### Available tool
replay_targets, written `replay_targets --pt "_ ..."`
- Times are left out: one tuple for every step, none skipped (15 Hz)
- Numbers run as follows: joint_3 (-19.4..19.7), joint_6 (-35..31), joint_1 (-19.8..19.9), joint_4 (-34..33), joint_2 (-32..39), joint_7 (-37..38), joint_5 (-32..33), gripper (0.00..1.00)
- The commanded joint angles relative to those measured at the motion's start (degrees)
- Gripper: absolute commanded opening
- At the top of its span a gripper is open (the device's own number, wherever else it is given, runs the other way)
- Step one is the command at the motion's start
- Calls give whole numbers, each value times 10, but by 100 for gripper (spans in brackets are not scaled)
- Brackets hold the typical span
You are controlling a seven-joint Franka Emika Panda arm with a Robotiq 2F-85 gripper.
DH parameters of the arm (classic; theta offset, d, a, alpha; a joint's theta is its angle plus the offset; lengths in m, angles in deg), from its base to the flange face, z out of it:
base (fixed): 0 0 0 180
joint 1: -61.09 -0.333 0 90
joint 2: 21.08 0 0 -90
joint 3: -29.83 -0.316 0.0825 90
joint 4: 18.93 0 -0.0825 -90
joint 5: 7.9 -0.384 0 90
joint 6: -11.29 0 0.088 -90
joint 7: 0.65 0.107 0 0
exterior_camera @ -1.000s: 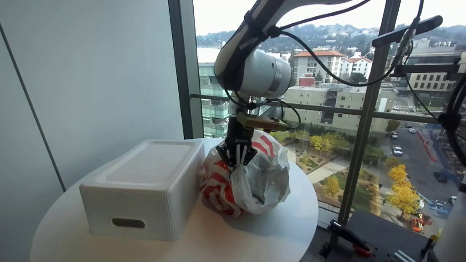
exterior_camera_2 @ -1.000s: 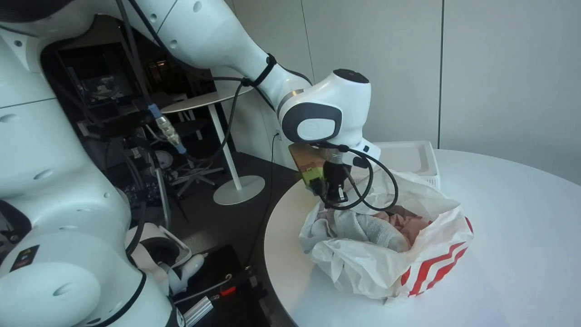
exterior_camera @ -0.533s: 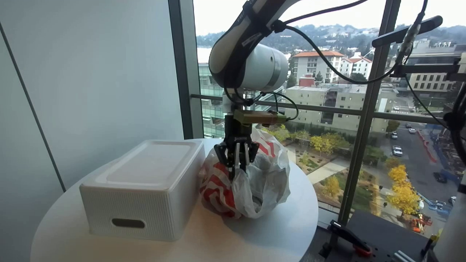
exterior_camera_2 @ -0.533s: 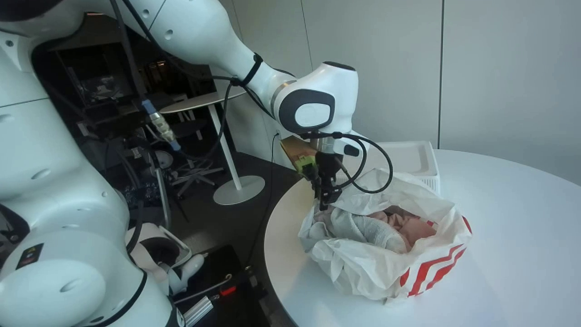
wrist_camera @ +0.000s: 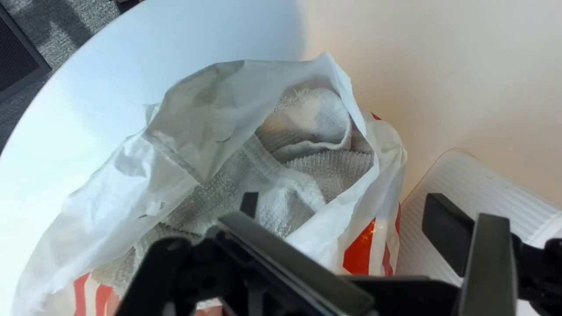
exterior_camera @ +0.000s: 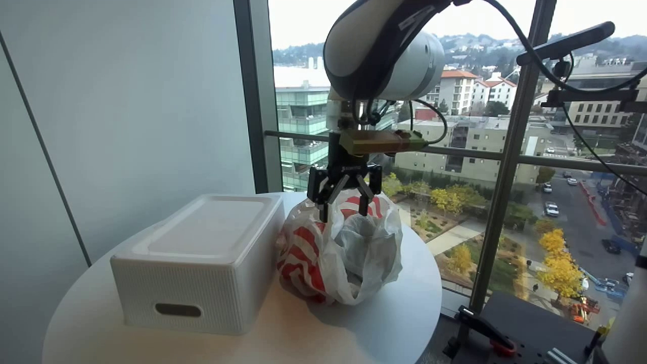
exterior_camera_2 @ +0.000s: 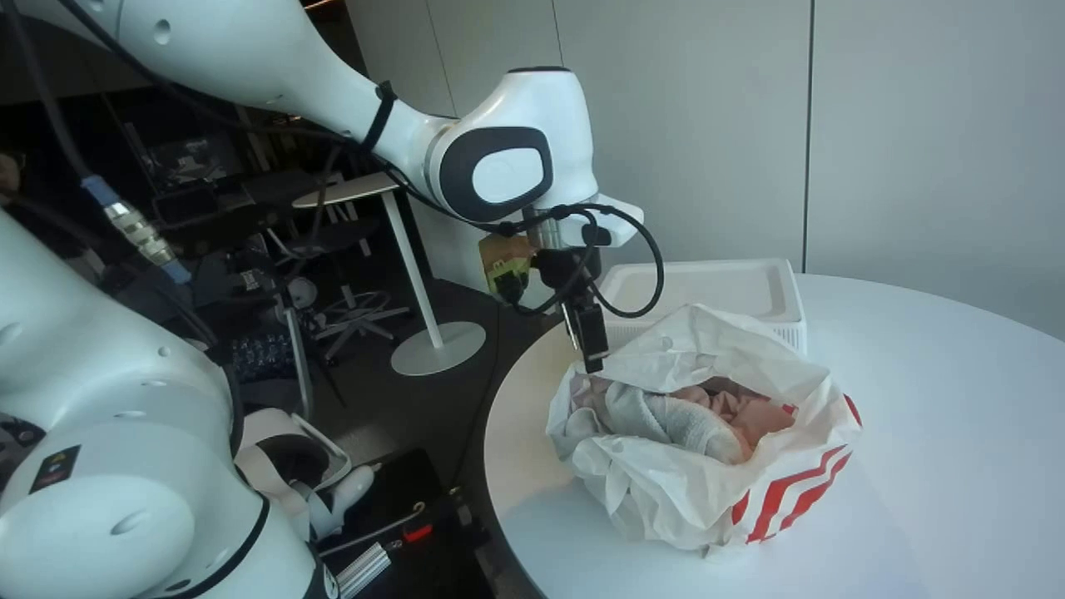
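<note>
Wrist view: claw spread, empty, above the red-striped plastic bag, whose rim crosses its gap. Bag gapes on the desk, grey cloth inside; in an exterior view, ribbed white box just beside.

The spread claw seemingly hangs clear of a bag.

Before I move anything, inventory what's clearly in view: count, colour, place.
round table: one, white, foreground
plastic bag: one, white and red, on the round table
cloths: count unclear, greyish and pink, in the bag
lidded box: one, white, beside the bag
farther table: one, pale, background
window frame: one, dark, beyond the round table
buildings: several, mixed colours, outside
gripper: one, black, open, near the bag
arm: one, white and black, carrying the gripper
</note>
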Motion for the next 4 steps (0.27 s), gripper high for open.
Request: replay_targets --pt "-23 -48 22 75 -92 79 48 100" --pt "-30 -50 30 86 -105 100 61 100" --pt "-36 -48 37 94 -118 112 72 100" --pt "-47 -56 48 105 -130 133 90 100"
